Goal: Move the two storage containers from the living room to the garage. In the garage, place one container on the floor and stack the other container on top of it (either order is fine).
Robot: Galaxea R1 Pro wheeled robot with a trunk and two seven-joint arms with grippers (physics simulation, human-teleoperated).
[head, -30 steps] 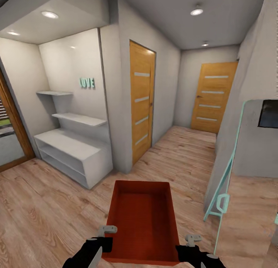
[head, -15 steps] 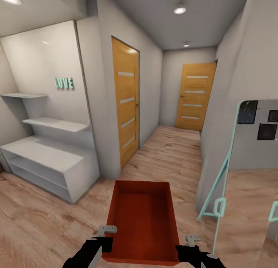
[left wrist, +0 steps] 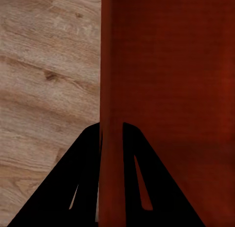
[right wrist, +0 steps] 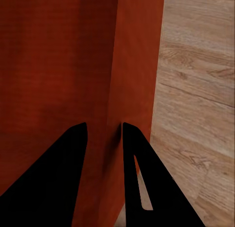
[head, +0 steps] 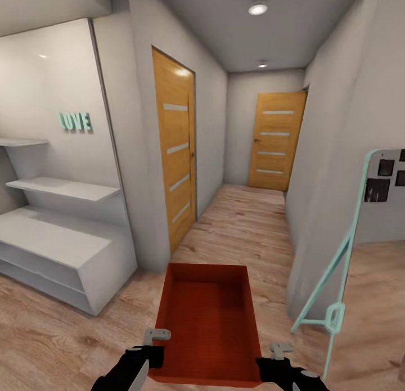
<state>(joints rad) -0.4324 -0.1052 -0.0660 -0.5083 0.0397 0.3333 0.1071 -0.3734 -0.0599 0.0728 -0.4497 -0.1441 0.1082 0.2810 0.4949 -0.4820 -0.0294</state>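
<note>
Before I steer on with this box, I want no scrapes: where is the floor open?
Open: the plank floor down the hallway, between the near door and right wall. Tight: white shelves on the left, teal stand on the right.

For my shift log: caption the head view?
Both pincers grip an orange-red storage container, facing a hallway with two wooden doors.

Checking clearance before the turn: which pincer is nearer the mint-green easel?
The right pincer, clamped on the storage container's right wall, the side where the easel stands. The left pincer grips the opposite wall, farther away.
</note>
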